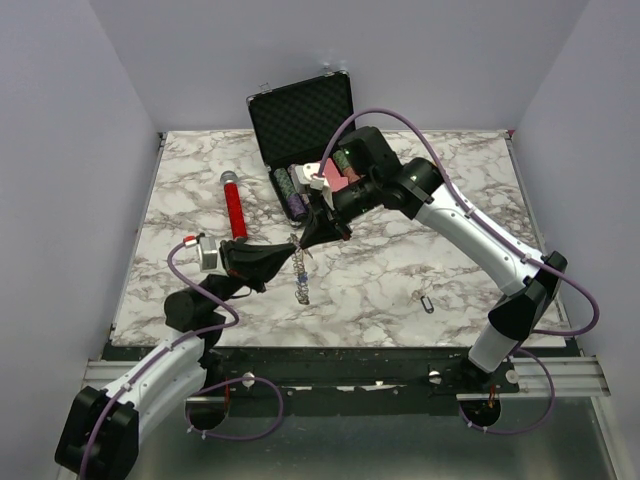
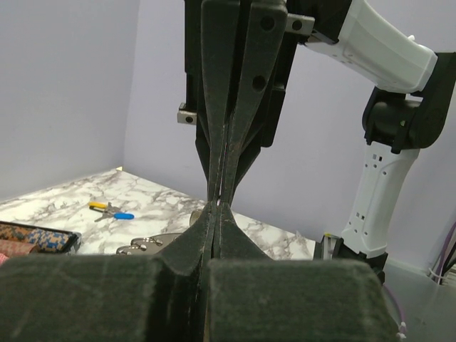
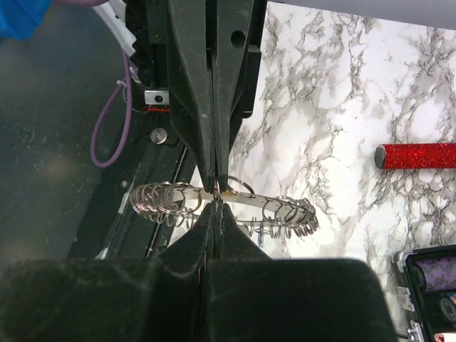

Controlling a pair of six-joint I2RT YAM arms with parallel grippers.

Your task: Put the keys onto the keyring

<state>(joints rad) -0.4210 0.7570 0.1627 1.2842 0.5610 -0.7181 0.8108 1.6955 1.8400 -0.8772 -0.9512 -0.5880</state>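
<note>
The top camera sits high behind my two bases, looking down and forward over the whole marble tabletop (image 1: pixel 420 270) from afar. My left wrist camera looks low and nearly level along my left fingers (image 2: pixel 187 246), very close, at my right fingers (image 2: pixel 214 107) and the wall beyond. My right wrist camera looks steeply down past my right fingers onto the keyring (image 3: pixel 285 210). All three views share the spot where both pairs of fingers meet.
</note>
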